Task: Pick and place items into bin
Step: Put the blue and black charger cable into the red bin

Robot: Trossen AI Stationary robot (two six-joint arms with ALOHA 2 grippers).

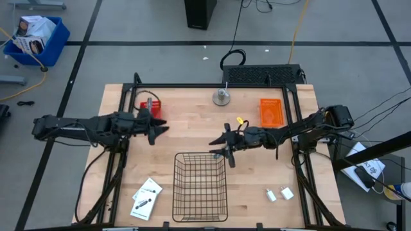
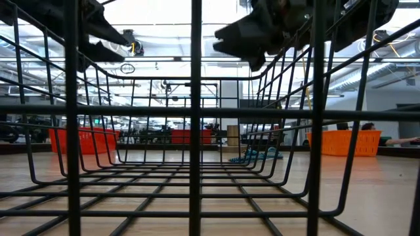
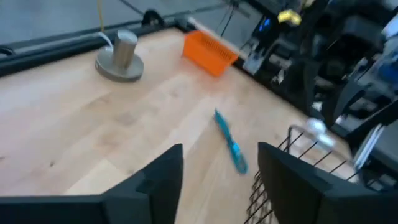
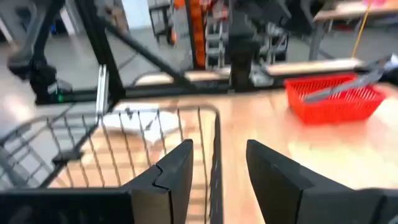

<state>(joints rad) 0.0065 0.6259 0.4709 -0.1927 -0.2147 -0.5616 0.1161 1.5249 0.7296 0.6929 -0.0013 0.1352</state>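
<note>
The wire bin (image 1: 200,186) stands at the table's near middle. My left gripper (image 1: 162,130) hovers open to the bin's far left, and its fingers (image 3: 163,177) have nothing between them. A slim blue hand tool (image 3: 230,142) lies flat on the wood just past the bin's far corner. My right gripper (image 1: 218,147) hangs open over the bin's far rim (image 4: 215,134), holding nothing. White card packets (image 1: 146,197) lie flat left of the bin. Two small white blocks (image 1: 279,193) rest on the table to its right.
A red basket (image 1: 151,108) stands at the far left and an orange basket (image 1: 271,112) at the far right. Between them, a round metal weight (image 1: 222,97) sits at the far edge. Bare wood lies between the two grippers.
</note>
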